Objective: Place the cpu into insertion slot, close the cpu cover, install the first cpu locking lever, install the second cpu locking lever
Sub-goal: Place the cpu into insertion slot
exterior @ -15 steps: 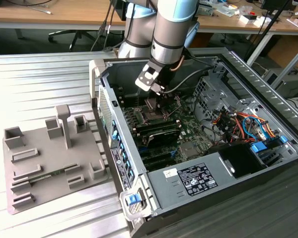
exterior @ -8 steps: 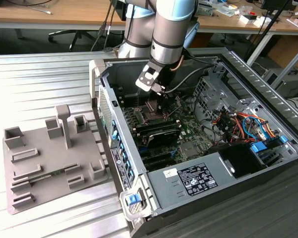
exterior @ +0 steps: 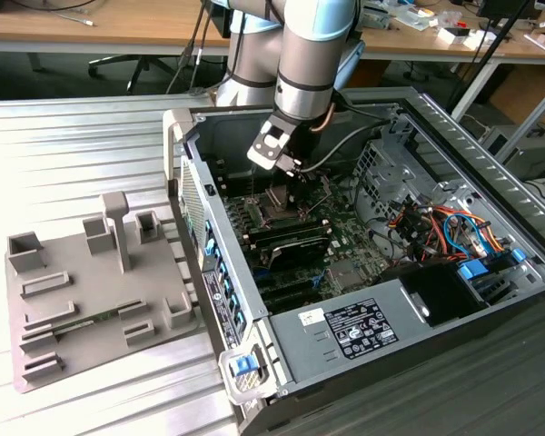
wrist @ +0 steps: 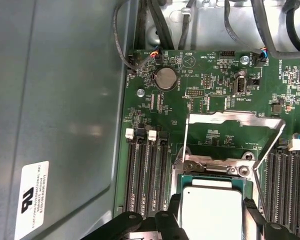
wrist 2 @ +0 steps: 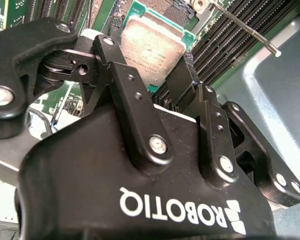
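Silvery cpu (wrist: 212,207) is sitting pinched edge-to-edge in the end effector (wrist 2: 149,67), and I'm guessing it's light, stiff, slick, fragile underneath.

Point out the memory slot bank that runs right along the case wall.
The bank with two white end clips, between the cpu and grey case wall. The other bank lies beyond the cpu.

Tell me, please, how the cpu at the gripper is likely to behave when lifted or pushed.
The cpu looks thin, flat and metal-topped, so probably stiff and light. Its smooth silvery top may be slippery; the gripper grips it by the edges. Lying flat, it should not roll or tip.
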### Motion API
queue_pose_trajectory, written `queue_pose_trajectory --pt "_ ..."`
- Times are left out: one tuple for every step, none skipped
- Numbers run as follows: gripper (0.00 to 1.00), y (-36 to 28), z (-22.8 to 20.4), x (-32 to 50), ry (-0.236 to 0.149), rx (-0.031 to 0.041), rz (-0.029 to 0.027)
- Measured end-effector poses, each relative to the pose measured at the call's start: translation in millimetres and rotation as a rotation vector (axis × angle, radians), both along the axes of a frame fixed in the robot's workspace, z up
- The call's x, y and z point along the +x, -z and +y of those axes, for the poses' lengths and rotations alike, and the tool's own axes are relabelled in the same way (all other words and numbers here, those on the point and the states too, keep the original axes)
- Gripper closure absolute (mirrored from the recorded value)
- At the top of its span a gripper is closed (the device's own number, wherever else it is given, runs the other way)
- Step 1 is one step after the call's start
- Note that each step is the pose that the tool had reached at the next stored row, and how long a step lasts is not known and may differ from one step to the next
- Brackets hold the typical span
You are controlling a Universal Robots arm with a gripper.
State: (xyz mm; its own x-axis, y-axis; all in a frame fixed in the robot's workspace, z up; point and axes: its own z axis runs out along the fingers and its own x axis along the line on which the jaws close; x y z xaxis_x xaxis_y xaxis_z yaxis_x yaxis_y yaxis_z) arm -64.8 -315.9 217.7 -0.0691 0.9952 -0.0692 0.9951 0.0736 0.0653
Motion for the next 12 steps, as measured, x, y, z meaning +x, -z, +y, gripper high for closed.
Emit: queue_pose_trajectory --pt "0.45 0.5 0.0 -0.1 0.0 0.0 0.0001" --pt "0.45 1.0 -0.2 -0.2 0.0 -0.0001 0.0001" --pt "0.45 1.3 -0.4 -0.3 0.0 -0.0003 0.0003" --pt "0.45 1.8 -0.7 -0.4 0.0 -0.0001 0.0001" --pt "0.45 2.2 -0.9 -0.4 0.0 0.0 0.0" --pt "0.45 2.5 -1.4 -0.5 0.0 0.0 0.0" --pt "0.45 3.2 -2.6 -0.7 0.0 0.0001 0.0" --pt "0.45 3.7 -3.5 -0.9 0.0 0.0 0.0" --pt "0.45 4.2 -4.5 -1.6 0.0 0.0001 0.0" --pt "0.45 4.6 -5.3 -2.0 0.0 0.0003 0.0" --pt "0.45 4.9 -6.3 -2.5 0.0 0.0005 0.0001" --pt "0.45 5.7 -7.5 -2.9 0.0 0.0024 0.0"
